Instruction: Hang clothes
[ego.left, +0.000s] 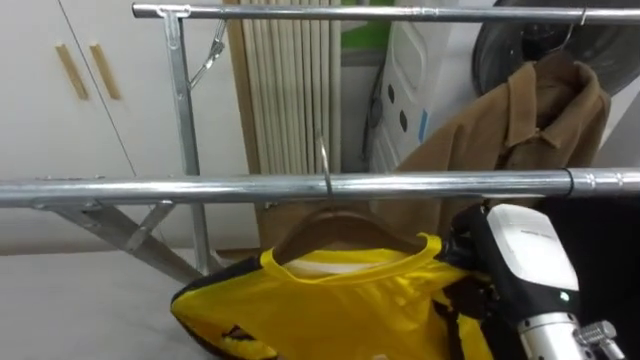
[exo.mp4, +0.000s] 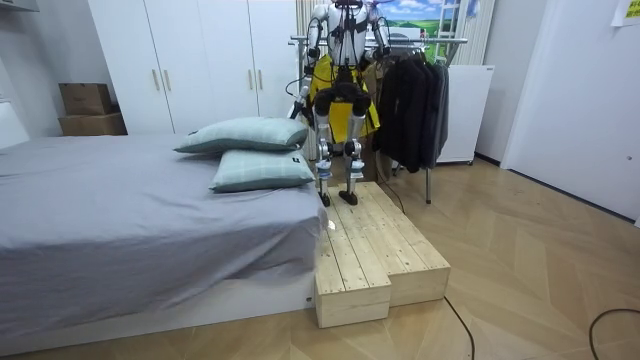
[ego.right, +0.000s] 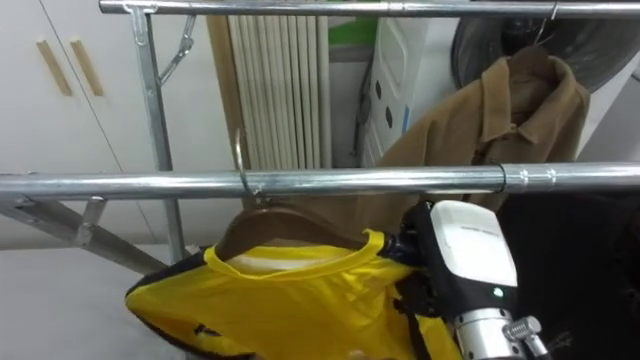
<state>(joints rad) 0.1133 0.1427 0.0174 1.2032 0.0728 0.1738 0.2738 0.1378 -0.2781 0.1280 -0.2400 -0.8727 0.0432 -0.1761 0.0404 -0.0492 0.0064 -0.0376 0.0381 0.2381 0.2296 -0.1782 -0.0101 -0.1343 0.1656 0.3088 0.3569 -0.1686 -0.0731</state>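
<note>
As it is held up to the steel rail (ego.left: 150, 190), the yellow shirt (ego.left: 340, 300) looks glossy.

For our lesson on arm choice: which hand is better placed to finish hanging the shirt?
Right, probably: its hand is at the hanger's right end, beside the shirt, just under the rail.

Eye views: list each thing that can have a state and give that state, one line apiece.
Yellow shirt: draped on the wooden hanger.
Wooden hanger: hook not yet on the near rail.
Brown jacket: hanging from the far rail.
Wardrobe doors: shut.
Right hand: against the shirt, below the near rail.
</note>
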